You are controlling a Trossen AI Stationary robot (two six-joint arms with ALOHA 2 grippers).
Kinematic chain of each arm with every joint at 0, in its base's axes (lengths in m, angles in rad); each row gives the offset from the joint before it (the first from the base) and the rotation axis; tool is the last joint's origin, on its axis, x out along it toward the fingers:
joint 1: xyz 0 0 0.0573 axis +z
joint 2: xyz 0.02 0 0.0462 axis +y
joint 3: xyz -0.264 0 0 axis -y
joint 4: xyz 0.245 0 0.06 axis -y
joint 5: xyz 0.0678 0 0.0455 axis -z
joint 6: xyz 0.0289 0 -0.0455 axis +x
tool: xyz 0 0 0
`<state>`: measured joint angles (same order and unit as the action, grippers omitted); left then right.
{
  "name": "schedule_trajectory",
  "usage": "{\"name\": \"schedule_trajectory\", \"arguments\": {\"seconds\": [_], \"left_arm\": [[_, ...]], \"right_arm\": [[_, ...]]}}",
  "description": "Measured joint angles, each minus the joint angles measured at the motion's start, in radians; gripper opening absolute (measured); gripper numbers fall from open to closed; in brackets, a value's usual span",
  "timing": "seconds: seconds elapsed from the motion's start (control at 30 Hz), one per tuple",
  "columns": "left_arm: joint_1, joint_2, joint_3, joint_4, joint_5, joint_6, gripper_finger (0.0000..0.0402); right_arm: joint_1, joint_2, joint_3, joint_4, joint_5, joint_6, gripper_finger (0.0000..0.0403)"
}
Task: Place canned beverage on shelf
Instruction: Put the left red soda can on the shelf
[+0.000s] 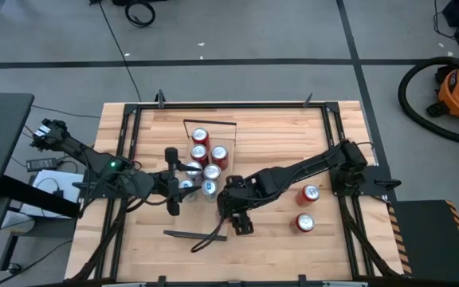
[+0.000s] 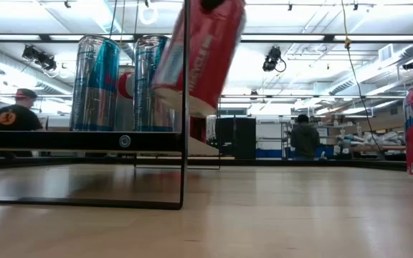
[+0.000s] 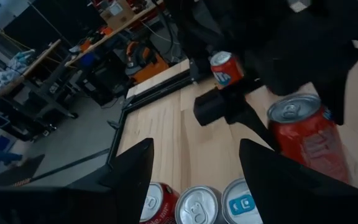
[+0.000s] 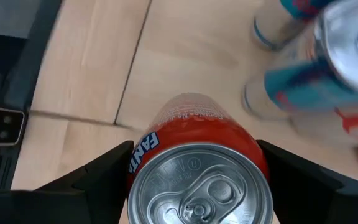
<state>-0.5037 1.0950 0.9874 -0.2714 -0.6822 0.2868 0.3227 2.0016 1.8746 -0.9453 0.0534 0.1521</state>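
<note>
A red soda can [image 4: 197, 140] sits between the fingers of my right gripper [image 1: 236, 211], just off the shelf's right side near its near end. In the low view this can [image 2: 203, 50] hangs tilted above the tabletop. The shelf [image 1: 223, 131] is a narrow light-wood board running from far to near. Several cans [image 1: 204, 163], red and blue-silver, stand upright on it. My left gripper [image 1: 175, 182] is open at the shelf's left side, level with the cans, with nothing between its fingers [image 3: 129, 171]. My right gripper pinches the red can by its side wall just below the top rim [image 4: 143, 152], one finger on each opposite side. The fingers come slanting down from above. The can is lifted clear of the table and tilted, its top toward the wrist.
Two more red cans [image 1: 309, 193] [image 1: 304, 222] are on the tabletop to the right. Black frame rails [image 1: 335, 139] run along the table's sides. An orange vacuum [image 1: 453, 88] stands on the floor beyond the far right corner. People [image 2: 16, 115] show in the room behind.
</note>
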Motion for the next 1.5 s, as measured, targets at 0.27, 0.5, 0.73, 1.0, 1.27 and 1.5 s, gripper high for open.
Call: {"name": "schedule_trajectory", "arguments": {"seconds": [0.27, 0.5, 0.73, 1.0, 1.27, 1.5], "left_arm": [[0.0, 0.001, 0.0, -0.018, 0.003, -0.016, 0.0249], [-0.007, 0.002, 0.0, -0.018, 0.003, -0.017, 0.0249], [-0.006, 0.002, 0.0, -0.018, 0.003, -0.017, 0.0249], [-0.006, 0.002, 0.0, -0.018, 0.003, -0.016, 0.0249], [-0.006, 0.002, 0.0, -0.018, 0.003, -0.016, 0.0249], [-0.006, 0.002, 0.0, -0.018, 0.003, -0.016, 0.0249]], "right_arm": [[-0.006, 0.113, 0.144, -0.037, -0.026, -0.056, 0.0322], [-0.016, 0.155, 0.172, -0.036, -0.026, -0.074, 0.0322], [-0.025, 0.155, 0.172, -0.011, -0.044, -0.077, 0.0339], [-0.023, 0.156, 0.173, 0.015, -0.049, -0.077, 0.0349], [-0.023, 0.156, 0.173, 0.04, -0.048, -0.086, 0.0349], [-0.018, 0.151, 0.209, 0.046, -0.048, -0.099, 0.035]]}}
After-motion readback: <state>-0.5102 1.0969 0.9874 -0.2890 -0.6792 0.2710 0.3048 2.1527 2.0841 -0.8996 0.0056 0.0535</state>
